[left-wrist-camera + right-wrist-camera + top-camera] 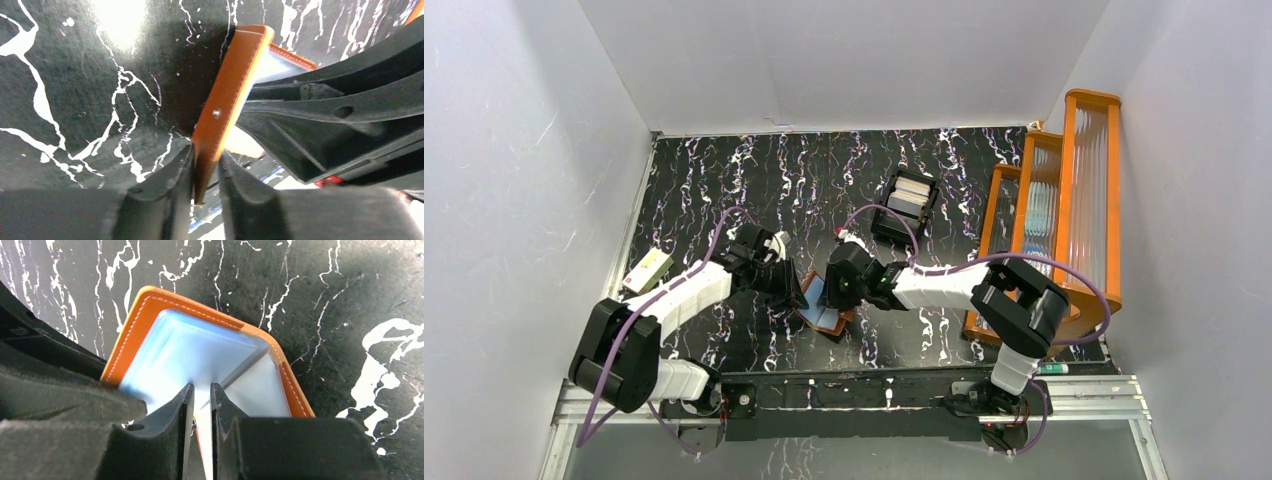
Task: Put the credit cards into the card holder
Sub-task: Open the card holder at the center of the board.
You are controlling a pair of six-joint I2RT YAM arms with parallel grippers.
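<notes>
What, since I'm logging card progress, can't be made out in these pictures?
- Top view: card holder mostly covered by left gripper and right gripper; cards inside unseen.
- Left wrist: its pockets, seen edge-on, blocked by the right gripper.
- Right wrist: pocket contents, lost in glare.
- Top view: black tray contents too small to count.

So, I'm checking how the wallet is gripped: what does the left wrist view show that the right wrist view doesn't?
Only the left wrist: the card holder edge-on, showing its outer cover with a small stud, pinched in the left hand. Only the right wrist: its shiny pale pockets spread open, with the right hand's fingers part open at them. Both: the holder and the black marbled table.
</notes>
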